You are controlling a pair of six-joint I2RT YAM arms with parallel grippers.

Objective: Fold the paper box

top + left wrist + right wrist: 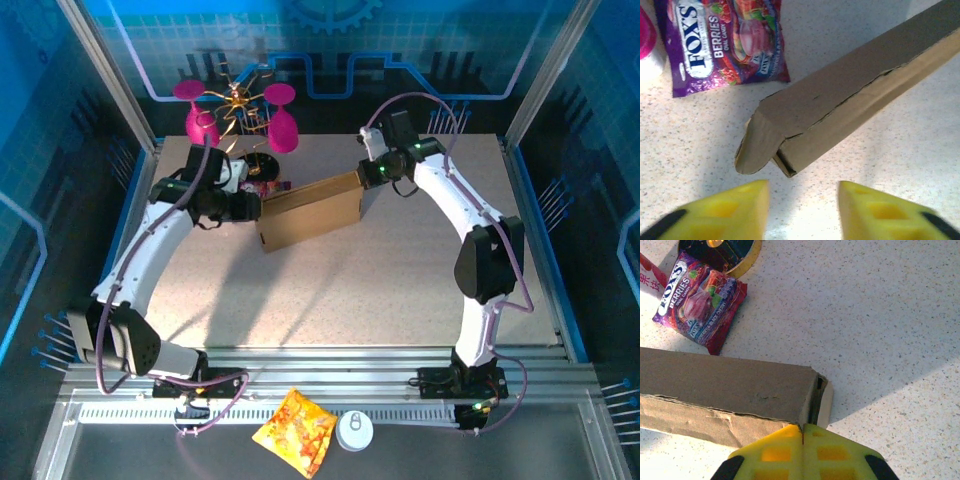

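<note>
Paper box (pixel 310 212) on speckled beige table (pixel 400 290), blue-lit glass walls (pixel 320 40)

Brown paper box (pixel 310 211) mostly folded into shape, mid-table.

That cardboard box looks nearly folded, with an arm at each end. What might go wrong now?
The rounded end tab of the paper box sticks out untucked; the open left gripper in front of it might crumple it rather than tuck it. The right gripper is shut at the other end, gripping only a thin cardboard edge, so the box could slide, perhaps into the purple candy packet beside it.
</note>
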